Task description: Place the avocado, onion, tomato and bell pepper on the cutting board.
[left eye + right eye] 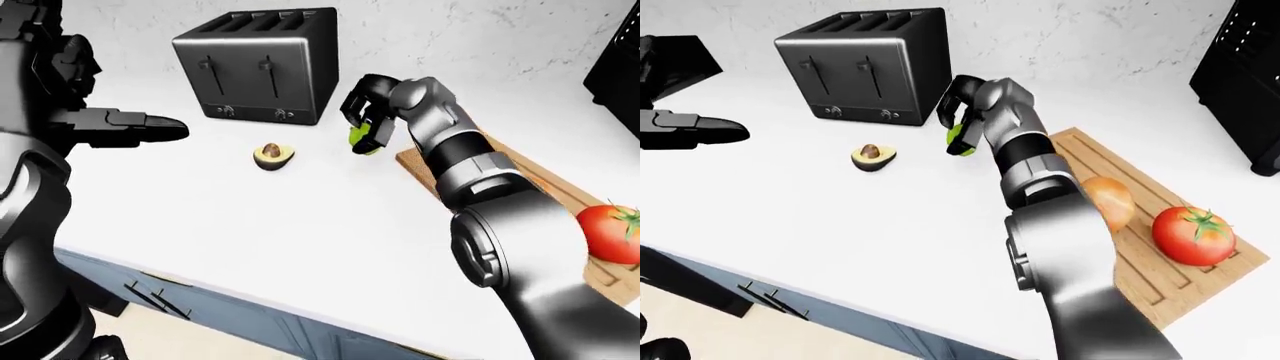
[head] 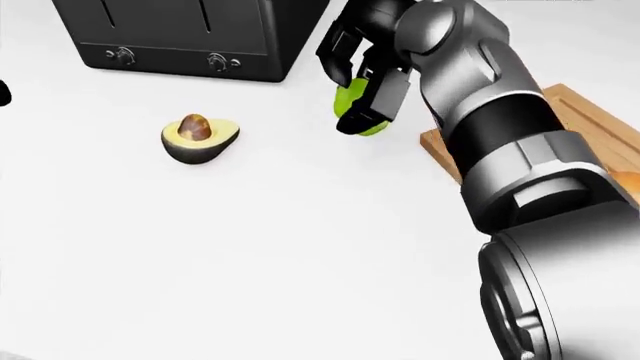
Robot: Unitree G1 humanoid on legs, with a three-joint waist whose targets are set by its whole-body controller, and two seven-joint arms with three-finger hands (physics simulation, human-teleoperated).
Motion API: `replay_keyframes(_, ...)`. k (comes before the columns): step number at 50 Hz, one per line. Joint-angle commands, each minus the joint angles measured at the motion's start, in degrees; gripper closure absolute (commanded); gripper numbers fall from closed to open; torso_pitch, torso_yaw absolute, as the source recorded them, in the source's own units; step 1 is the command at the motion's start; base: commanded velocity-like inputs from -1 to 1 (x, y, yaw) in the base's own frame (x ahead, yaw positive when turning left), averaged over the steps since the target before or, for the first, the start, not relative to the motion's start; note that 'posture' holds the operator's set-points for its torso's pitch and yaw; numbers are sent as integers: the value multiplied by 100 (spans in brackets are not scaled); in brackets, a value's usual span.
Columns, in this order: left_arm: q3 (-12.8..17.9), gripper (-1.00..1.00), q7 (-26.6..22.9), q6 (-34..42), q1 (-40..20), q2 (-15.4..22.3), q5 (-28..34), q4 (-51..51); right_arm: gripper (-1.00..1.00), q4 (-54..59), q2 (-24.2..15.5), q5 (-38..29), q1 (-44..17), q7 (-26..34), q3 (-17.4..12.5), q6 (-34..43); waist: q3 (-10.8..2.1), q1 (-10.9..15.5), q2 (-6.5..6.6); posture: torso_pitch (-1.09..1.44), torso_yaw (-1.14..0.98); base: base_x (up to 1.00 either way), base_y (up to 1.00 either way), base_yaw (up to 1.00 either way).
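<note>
Here, cutting board [image 1: 1160, 270] holding tomato [image 1: 1192, 235] and onion [image 1: 1110, 201], right hand [image 2: 362, 71] pinching bell pepper [image 2: 350, 101]

White marbled wall [image 1: 1090, 30] behind white counter [image 1: 840, 217]; blue cabinets [image 1: 230, 319] below.

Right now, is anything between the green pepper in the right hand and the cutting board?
Nothing visible. The right hand holds the bell pepper just left of the cutting board; the near corner looks bare.

Brushed-metal toaster [image 1: 262, 64], grooved wooden cutting board [image 1: 1160, 277], glossy tomato [image 1: 1192, 235]
</note>
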Motion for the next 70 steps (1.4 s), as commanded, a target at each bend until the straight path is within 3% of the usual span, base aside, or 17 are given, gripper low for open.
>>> replay_keyframes(1,76,-100,26,-188,-153,84,50,-95,100,-305,-99,11,-300,-33,-49,-59,-176,4,12,0,35,0,0,0)
replay_keyframes(20,45,-100,23,-208,-228,58,76,-22,100,-1540,-930,-367,-102,726,-117,693,-135,47,-28,0,35,0,0,0)
replay_keyframes(41,-3,-100,-21,-231,-167,-6,156,-62,100,-4832,-1796,-1072,1367,2396,-558,2084,-118,87,-119,0,35,0,0,0)
replay_keyframes(56,-51,-100,-55,-268,-253,-50,205,45,100,-6136,-2249,-1504,1977,3369,-851,2588,-120,91,-180,0,35,0,0,0)
replay_keyframes(70,-68,-100,-98,-239,-294,-47,240,35,100,-5656,-2451,-1325,2121,2870,-955,2613,-128,89,-211,0,35,0,0,0)
